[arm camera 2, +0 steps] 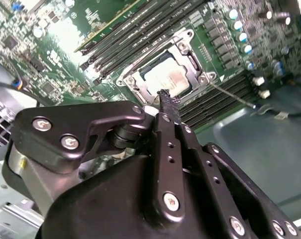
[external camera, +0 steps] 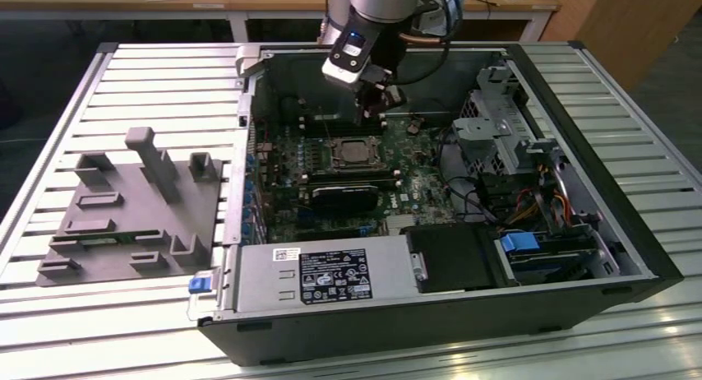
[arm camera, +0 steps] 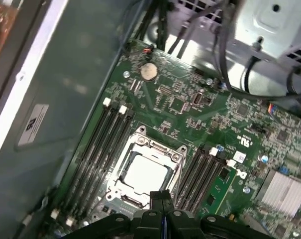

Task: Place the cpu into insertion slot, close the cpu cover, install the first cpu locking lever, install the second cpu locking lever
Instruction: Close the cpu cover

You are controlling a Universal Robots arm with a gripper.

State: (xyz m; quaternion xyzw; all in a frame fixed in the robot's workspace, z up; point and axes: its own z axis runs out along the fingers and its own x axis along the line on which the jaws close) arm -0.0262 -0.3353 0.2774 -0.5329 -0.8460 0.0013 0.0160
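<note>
cpu (arm camera: 144, 173) sits flat in the insertion slot (arm camera: 121, 195) on the motherboard (arm camera: 190, 109), between two banks of memory slots (arm camera: 98, 149); you can see its silver top through the cut-out of the cpu cover (arm camera: 157, 147), which lies down over it; in the second wrist view a thin metal rod (arm camera 2: 232, 94) angles out from one socket corner across the memory slots, and you cannot tell whether it is latched; the gripper (arm camera: 161, 195) hangs at the socket's edge, fingers pressed together with nothing between them, contact with the board not readable; in the exterior view you find the open computer case (external camera: 439, 314) on a slatted table (external camera: 164, 76); a grey moulded fixture (external camera: 131, 207) lies to the exterior view's left of the case.
</note>
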